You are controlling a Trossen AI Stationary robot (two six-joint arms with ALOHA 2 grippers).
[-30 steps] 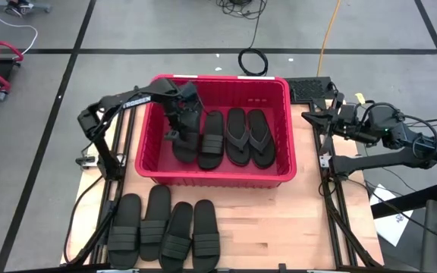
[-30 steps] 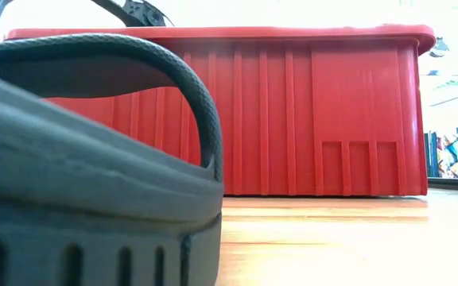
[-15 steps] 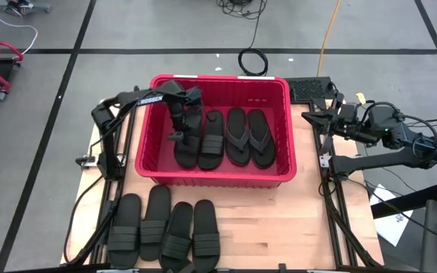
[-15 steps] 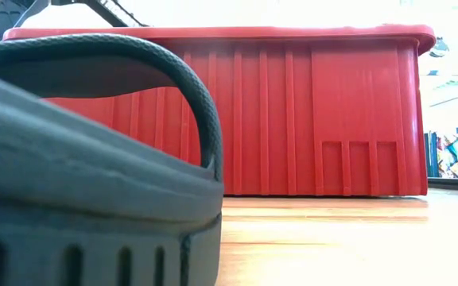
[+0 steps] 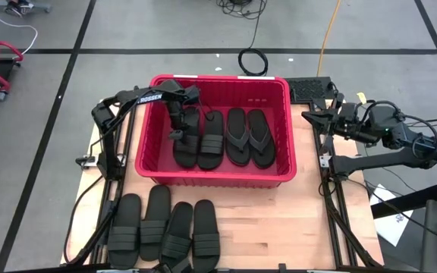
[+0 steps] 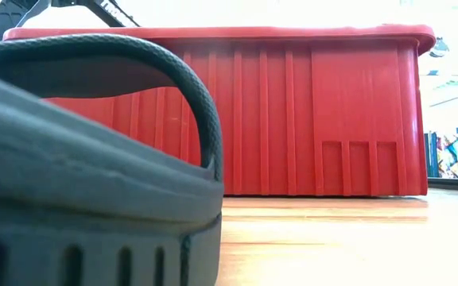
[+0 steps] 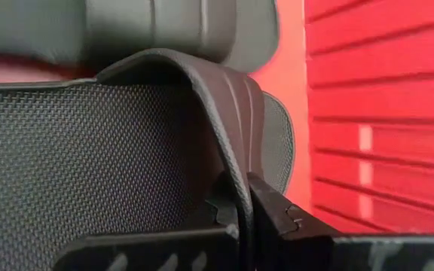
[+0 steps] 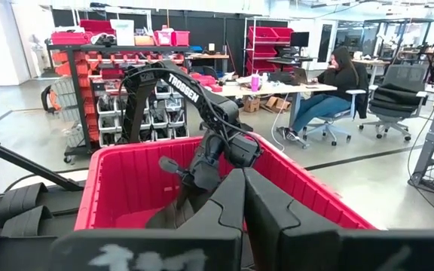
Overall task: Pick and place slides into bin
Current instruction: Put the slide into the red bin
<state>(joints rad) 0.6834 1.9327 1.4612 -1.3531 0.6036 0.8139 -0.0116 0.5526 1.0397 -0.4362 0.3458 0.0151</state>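
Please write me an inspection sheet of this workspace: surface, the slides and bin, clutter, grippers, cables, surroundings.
Surface: wooden table, bare to the right of the outer slides.
Job's things: red bin holds four slides, two of them thong slides; four band slides lie in a row on the table outside the bin.
Clutter: nothing seen.
Grippers: left gripper inside the bin, shut on the strap of the leftmost slide; right gripper shut, empty, beside the bin.
Cables: coiled black cable and yellow cable on the floor.
Surroundings: seated person at a desk, shelving with red bins.
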